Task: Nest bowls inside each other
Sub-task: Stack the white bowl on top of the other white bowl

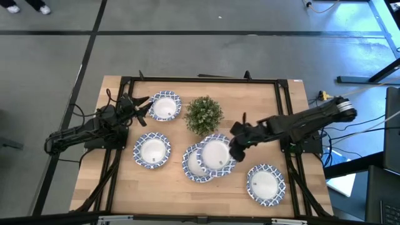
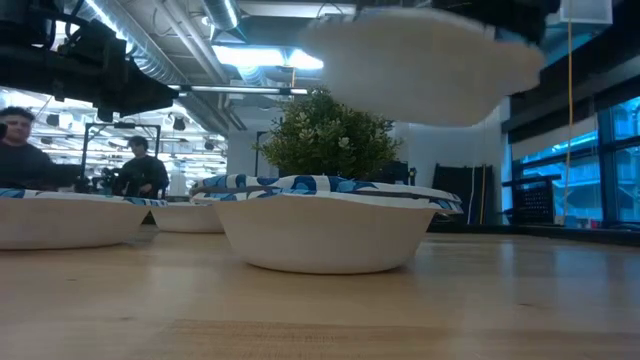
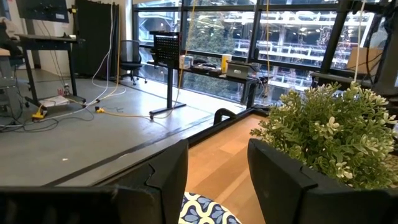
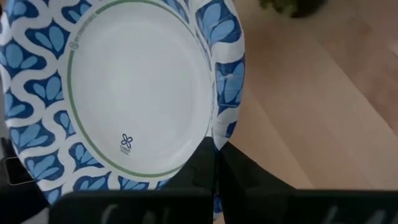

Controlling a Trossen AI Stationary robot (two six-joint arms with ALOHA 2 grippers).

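Several blue-and-white rimmed bowls show on the table. My right gripper [image 1: 235, 147] [image 4: 214, 171] is shut on one bowl [image 1: 215, 154] [image 2: 420, 62] [image 4: 134, 87]. That bowl hangs in the air, partly over another bowl [image 1: 192, 165] [image 2: 325, 228] resting on its base. Other bowls sit at the far left [image 1: 165, 106], the near left [image 1: 152, 150] and the near right [image 1: 265, 184]. My left gripper [image 1: 141, 107] [image 3: 217, 177] is open beside the far-left bowl's rim [image 3: 205, 213], touching nothing. My right gripper pinches the lifted bowl's patterned rim [image 4: 219, 127] between its two fingers, on the side toward the table's right. The fingers come from the right, slanting down. The bowl is lifted clear and sits roughly level, opening up, above the bowl below.
A small green potted plant [image 1: 204, 114] [image 2: 330, 138] [image 3: 336, 134] stands at the table's far middle, just beyond the lifted bowl. A black frame [image 1: 200, 79] runs around the table's edges. People [image 2: 140, 170] show in the room behind.
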